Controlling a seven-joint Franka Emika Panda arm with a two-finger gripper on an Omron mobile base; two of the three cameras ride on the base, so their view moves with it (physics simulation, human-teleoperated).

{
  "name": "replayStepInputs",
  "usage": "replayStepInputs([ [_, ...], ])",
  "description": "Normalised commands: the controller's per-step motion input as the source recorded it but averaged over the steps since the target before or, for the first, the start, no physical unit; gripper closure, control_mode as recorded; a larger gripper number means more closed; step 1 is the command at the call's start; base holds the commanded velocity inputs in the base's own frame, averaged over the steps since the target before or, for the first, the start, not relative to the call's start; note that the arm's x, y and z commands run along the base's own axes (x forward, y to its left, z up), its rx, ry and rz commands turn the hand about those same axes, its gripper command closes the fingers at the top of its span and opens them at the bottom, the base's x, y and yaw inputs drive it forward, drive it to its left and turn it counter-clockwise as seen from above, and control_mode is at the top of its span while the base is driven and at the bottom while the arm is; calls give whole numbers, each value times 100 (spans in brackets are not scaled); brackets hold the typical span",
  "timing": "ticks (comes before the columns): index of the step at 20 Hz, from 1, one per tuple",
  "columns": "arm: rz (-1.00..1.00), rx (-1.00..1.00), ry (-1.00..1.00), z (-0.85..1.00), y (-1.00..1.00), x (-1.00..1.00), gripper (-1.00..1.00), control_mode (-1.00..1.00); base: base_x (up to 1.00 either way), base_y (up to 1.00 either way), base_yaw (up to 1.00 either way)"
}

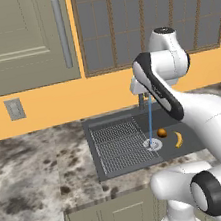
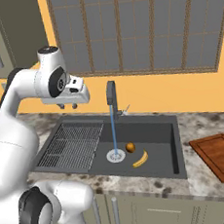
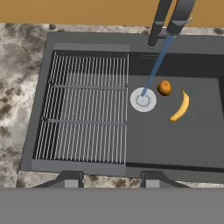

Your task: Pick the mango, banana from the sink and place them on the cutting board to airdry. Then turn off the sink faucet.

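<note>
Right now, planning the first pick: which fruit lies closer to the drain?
The mango, round and orange, sits right beside the drain; the curved yellow banana lies farther out.

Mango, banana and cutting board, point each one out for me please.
mango (image 3: 164,87), hand view, middle of the fruit
banana (image 3: 180,106), hand view, middle of its curve
cutting board (image 2: 221,155), right base view, bare wooden face

A speckled grey marble counter (image 1: 35,165) runs under an orange wall (image 1: 56,103). A dark gridded window (image 2: 139,28) sits above, an olive cabinet door (image 1: 15,41) beside it, a grey wall socket (image 1: 14,109) below
</note>
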Motion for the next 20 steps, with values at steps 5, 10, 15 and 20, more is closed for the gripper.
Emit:
replayStepInputs([
  [5,0,0,-5,-2,-5,-25,-100,-100,0,0,0],
  [10,0,3,-8,-3,-24,-47,-100,-100,0,0,0],
  [15,0,3,-6,0,-51,-18,-100,-100,0,0,0],
  [20,1,1,-5,0,-54,0,-100,-100,0,0,0],
])
